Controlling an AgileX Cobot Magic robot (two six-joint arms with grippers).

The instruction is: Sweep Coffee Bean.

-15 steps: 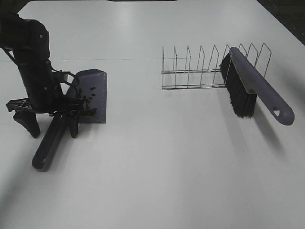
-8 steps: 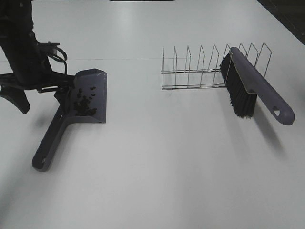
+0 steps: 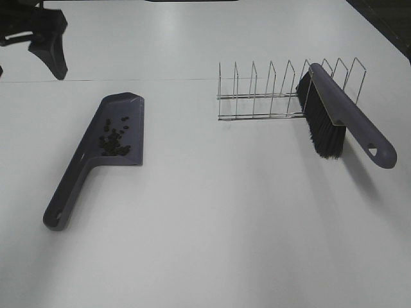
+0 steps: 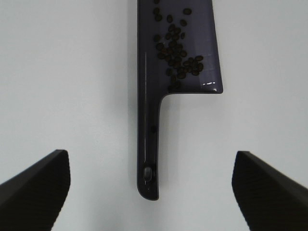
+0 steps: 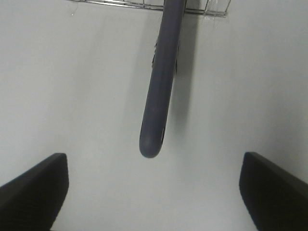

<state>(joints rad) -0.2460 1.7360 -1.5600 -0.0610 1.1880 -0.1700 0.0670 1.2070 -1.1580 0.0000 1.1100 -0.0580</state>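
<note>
The purple dustpan (image 3: 72, 185) lies flat on the white table at the left, with the coffee beans (image 3: 114, 142) piled on its blade. My left gripper (image 3: 35, 38) is open and empty, raised at the far left corner, well clear of the pan. The left wrist view looks down on the pan's handle (image 4: 147, 120) and the beans (image 4: 175, 53), between the spread fingers of the left gripper (image 4: 150, 159). The purple brush (image 3: 340, 119) leans in the wire rack. My right gripper (image 5: 153, 163) is open above the brush handle (image 5: 161, 82), not touching it.
The wire rack (image 3: 263, 96) stands at the back right with the brush's black bristles (image 3: 321, 131) resting on the table beside it. Its wires show in the right wrist view (image 5: 120, 4). The table's dark far-right edge (image 3: 385, 25) lies behind the rack.
My left gripper has let go of the dustpan handle, risen and pulled back to the far left corner. The dustpan and beans stay put. The brush has not moved.
</note>
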